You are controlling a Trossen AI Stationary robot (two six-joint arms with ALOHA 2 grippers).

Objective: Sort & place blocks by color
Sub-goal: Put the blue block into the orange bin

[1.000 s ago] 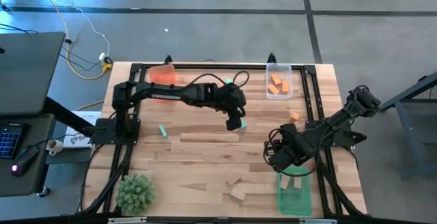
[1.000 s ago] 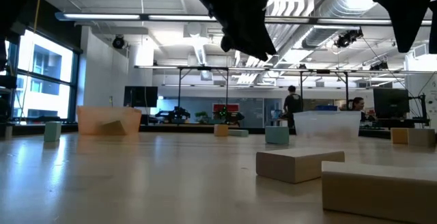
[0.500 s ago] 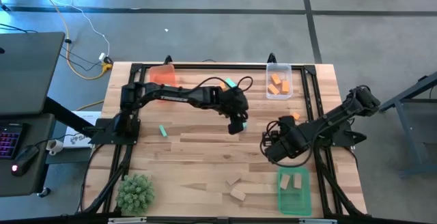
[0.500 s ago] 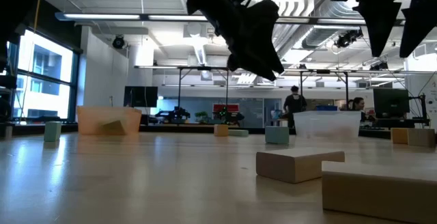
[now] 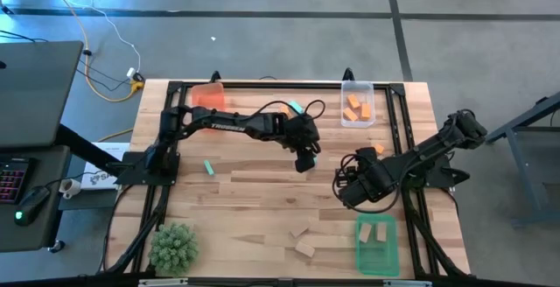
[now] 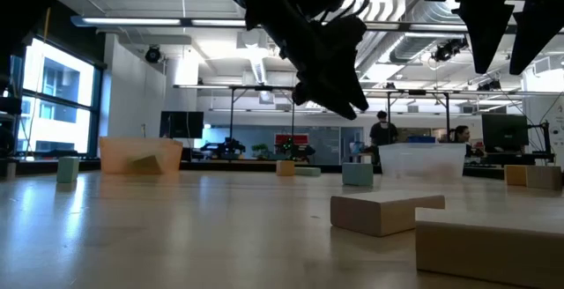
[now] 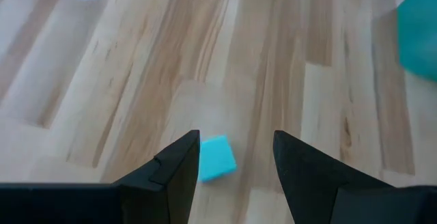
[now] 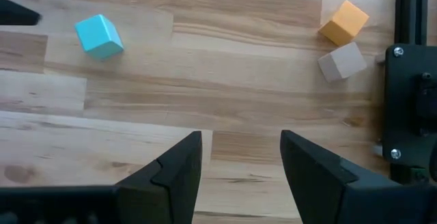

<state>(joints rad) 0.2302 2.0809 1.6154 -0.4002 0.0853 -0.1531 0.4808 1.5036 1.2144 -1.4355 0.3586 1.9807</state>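
Nearest the counter's front edge, a spiky plant [image 5: 171, 247] is sitting at the left corner, and two tan blocks [image 5: 303, 241] are lying near the middle, just left of the green tray [image 5: 377, 250]. That tray is holding two more tan blocks [image 5: 374, 232].

Farther in, the right claw [image 5: 349, 182] is hanging over bare wood just beyond the green tray. Its fingers [image 8: 171, 176] are standing apart with nothing between them. In its wrist view a teal cube [image 8: 99, 36] is lying well ahead of the fingers and off to one side, while an orange block [image 8: 344, 21] and a tan block [image 8: 342, 61] are lying touching each other near the black frame.

A thin teal block [image 5: 208, 167] is lying on the left part of the counter [image 5: 262, 199].

The left claw [image 5: 304, 157] is hovering over the middle of the counter, fingers [image 7: 174, 169] spread and gripping nothing. In its wrist view the same teal cube [image 7: 216, 158] is lying on the wood under the gap between the fingers, close against one finger's inner edge and not touching it as far as can be told.

At the far edge, another teal block [image 5: 294, 107] is lying beside the left arm, the clear tray [image 5: 357, 87] is holding orange blocks [image 5: 353, 108], and the orange tray [image 5: 209, 96] is sitting at the far left.
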